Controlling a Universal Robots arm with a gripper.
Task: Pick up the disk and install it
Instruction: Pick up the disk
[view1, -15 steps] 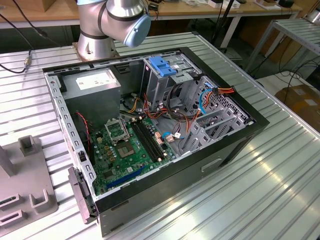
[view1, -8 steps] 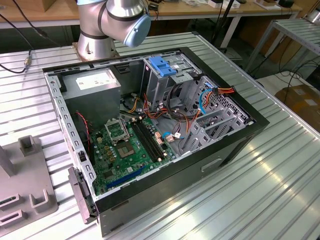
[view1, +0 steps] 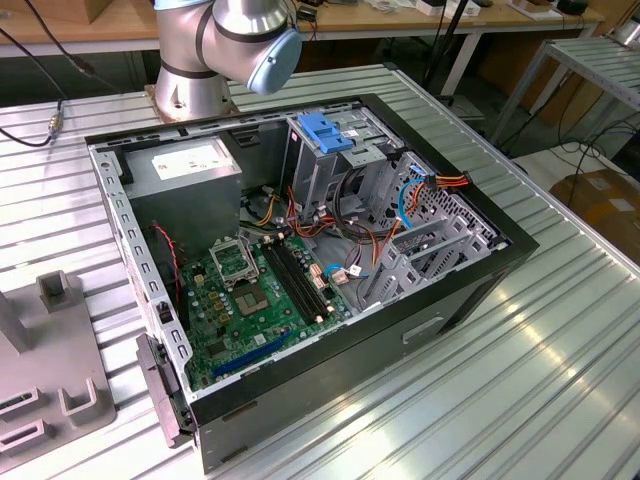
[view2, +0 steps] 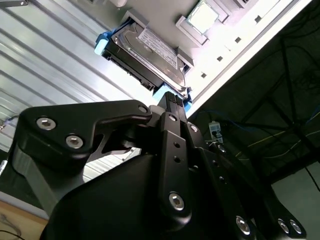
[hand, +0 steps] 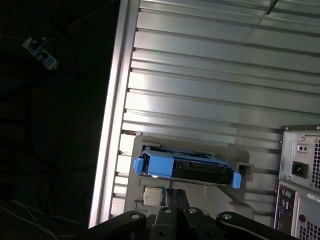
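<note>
Here, gripper (hand: 175, 194) closed, holding nothing, near disk (hand: 186, 167) seated in grey holder (hand: 200, 146) on slatted table (hand: 225, 75).

We watch the arm (view1: 225, 45) run off the exterior view's top edge, everything past its lower joints cropped. The grey fixture (view1: 50, 370) at the exterior view's left is cut too. In the second wrist view the tool (view2: 175, 97) covers one end of the disk (view2: 142, 57), and the print on its label (view2: 159, 49) is too small for us. In the first wrist view the frame cuts the computer case (hand: 300, 185).
</note>
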